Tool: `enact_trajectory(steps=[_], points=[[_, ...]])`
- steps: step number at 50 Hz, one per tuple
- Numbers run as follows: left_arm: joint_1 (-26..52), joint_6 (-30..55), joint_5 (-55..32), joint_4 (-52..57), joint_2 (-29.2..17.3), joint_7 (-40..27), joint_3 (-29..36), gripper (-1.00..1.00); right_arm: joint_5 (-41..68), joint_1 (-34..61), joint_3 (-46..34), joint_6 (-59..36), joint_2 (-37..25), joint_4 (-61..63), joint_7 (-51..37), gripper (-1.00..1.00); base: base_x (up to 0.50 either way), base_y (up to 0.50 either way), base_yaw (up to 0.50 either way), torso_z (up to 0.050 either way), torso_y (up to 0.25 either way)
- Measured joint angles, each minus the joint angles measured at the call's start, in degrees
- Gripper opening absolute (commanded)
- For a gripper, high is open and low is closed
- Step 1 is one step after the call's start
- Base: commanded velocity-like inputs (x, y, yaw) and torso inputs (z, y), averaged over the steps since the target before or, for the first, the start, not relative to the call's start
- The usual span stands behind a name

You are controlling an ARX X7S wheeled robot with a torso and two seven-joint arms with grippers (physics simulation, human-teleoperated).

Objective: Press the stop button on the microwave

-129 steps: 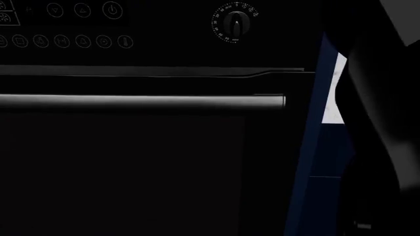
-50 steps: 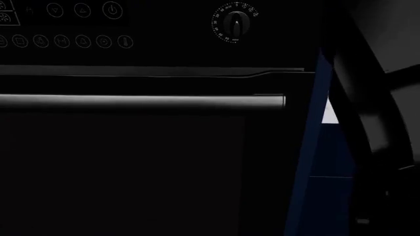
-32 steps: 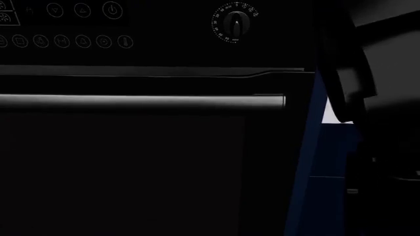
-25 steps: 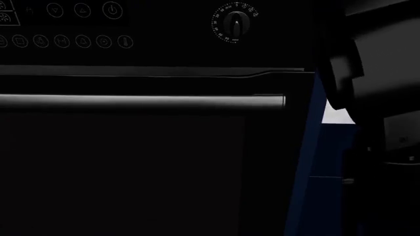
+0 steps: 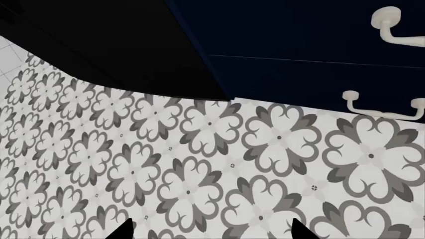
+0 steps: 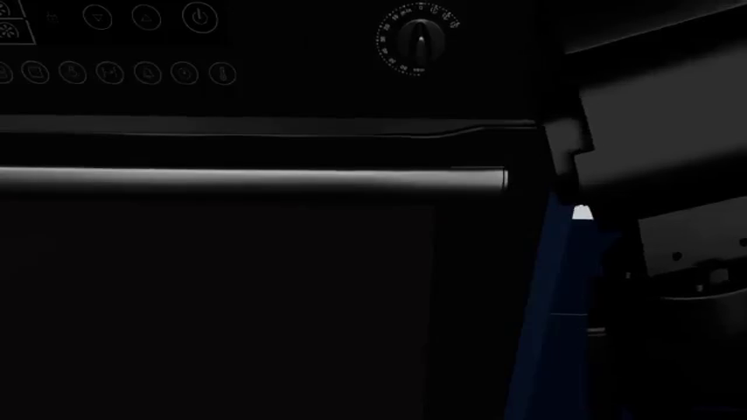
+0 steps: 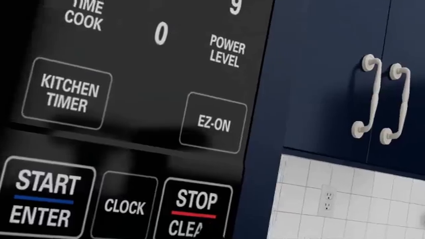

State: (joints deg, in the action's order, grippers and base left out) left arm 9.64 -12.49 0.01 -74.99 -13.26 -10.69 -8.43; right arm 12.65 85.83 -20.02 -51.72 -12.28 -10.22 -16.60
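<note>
The right wrist view is close to the microwave's black control panel (image 7: 133, 99). The STOP/CLEAR button (image 7: 196, 208), white lettering with a red bar, sits at the panel's corner next to CLOCK (image 7: 125, 206) and START/ENTER (image 7: 45, 196). No fingers of my right gripper show in that view. In the head view only the dark right arm (image 6: 666, 157) shows; the microwave is out of that view. My left gripper (image 5: 211, 232) is open and empty above the patterned floor, with only its two black fingertips (image 5: 123, 231) showing.
A dark oven front with a long bar handle (image 6: 251, 180) and a dial (image 6: 418, 37) fills the head view. Navy cabinets with cream handles (image 7: 371, 99) stand beside the microwave over a white tiled wall (image 7: 345, 199). Navy drawers (image 5: 319, 74) stand over the flowered floor tiles (image 5: 199, 164).
In the head view the right arm has swung across the right side and now covers nearly all of the white gap beside the blue cabinet edge. The oven has not moved.
</note>
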Motion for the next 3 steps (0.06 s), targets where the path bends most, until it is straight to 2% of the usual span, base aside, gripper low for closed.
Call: enact_trajectory(steps=[3], points=[[0.0,0.0,0.0,0.0,0.0,0.0,0.0,1.0,1.24,-0.21,0.6,-0.65,-0.47,0.72,0.4,-1.0,0.0,0.0,0.0,0.0,0.0]])
